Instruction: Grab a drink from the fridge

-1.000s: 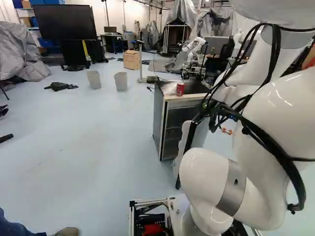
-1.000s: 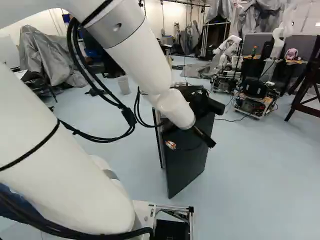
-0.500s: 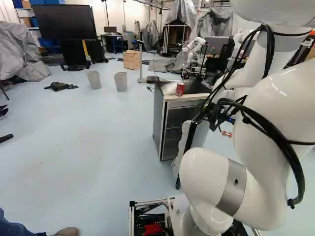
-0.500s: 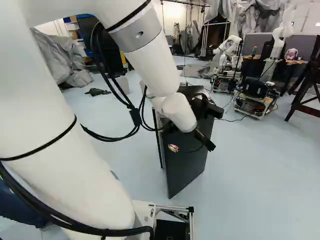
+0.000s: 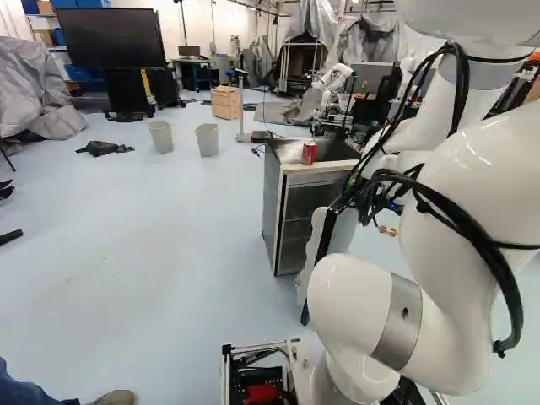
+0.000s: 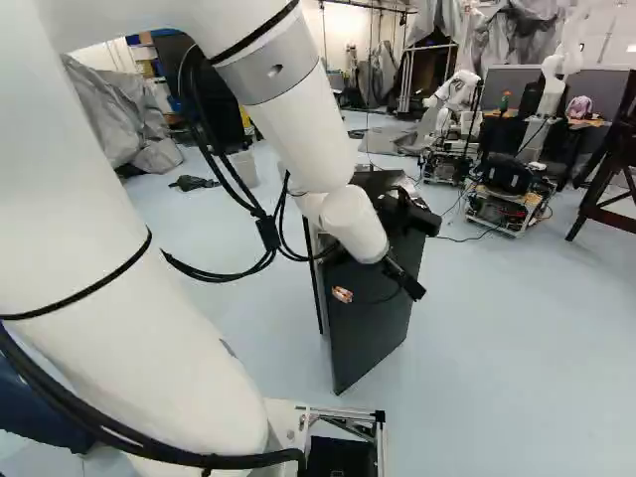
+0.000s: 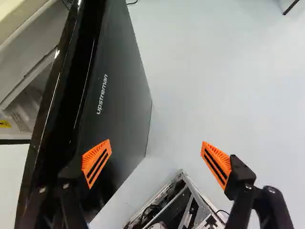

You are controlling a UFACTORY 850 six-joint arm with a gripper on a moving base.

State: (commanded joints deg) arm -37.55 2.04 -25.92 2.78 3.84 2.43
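The fridge (image 5: pixel 272 207) stands with its door (image 6: pixel 363 343) swung open; in the wrist view the door's glossy edge runs beside one finger, and floor (image 7: pixel 214 86) spreads beyond the other. The arm (image 6: pixel 298 129) reaches forward and angles down at the door, the tool (image 6: pixel 382 293) spread wide, one orange pad (image 7: pixel 97 162) over the dark outer face. A red can (image 5: pixel 309 153) sits on the fridge's top

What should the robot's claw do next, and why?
Maybe the open claw should ease away from the fridge door, then go around its edge. The door is already open, but the claw is by its outer face, while the inside of the fridge is on the other side.
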